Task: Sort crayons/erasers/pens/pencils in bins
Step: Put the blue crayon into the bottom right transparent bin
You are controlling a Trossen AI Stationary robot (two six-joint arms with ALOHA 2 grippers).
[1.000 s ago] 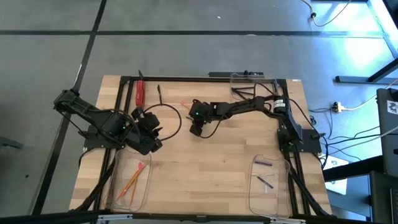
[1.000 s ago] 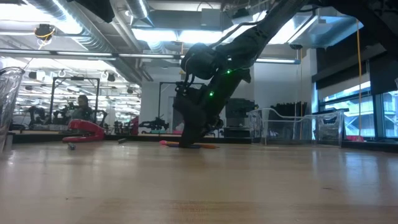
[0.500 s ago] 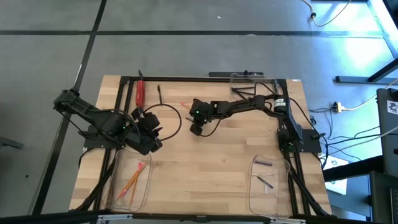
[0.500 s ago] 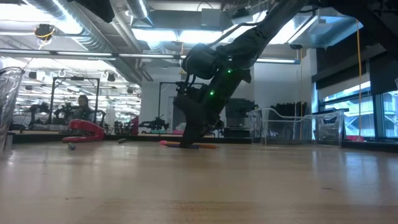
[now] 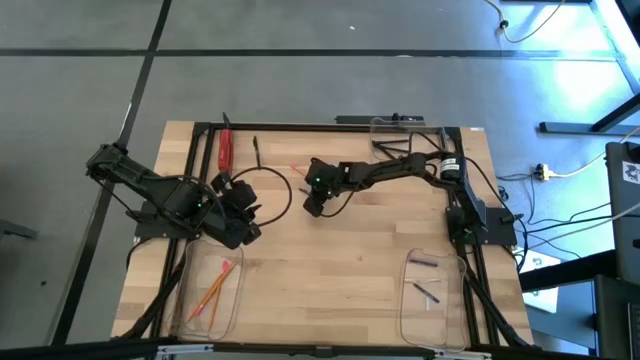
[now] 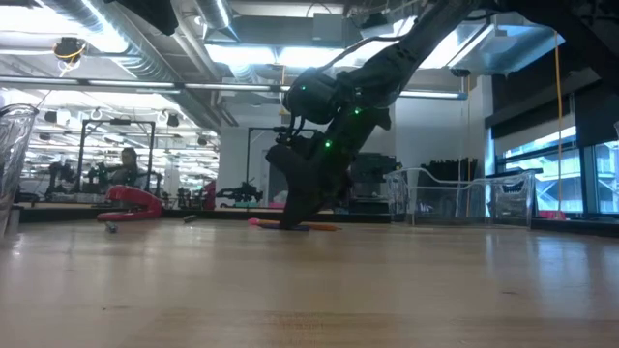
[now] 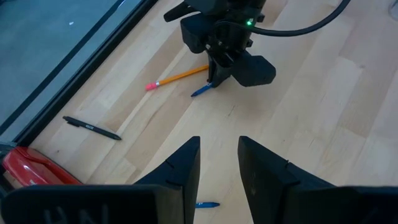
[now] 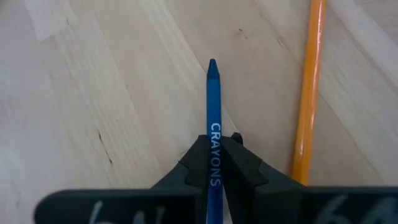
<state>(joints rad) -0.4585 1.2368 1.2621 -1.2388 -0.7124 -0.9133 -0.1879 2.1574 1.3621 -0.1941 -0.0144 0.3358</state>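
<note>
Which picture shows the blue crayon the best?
The right wrist view: the blue crayon fills the middle, pinched in the right gripper, and its printed word CRAYONS is readable. The left wrist view shows only its tip poking from that gripper. In the high and low views it is mostly hidden.

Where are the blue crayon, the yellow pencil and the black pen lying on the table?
blue crayon point(image 8: 213, 99): right wrist view, its shaft above the fingers.
yellow pencil point(image 7: 183, 76): left wrist view, mid-shaft.
black pen point(image 7: 92, 128): left wrist view, middle of its barrel.

Wooden table with bins, pencil
</note>
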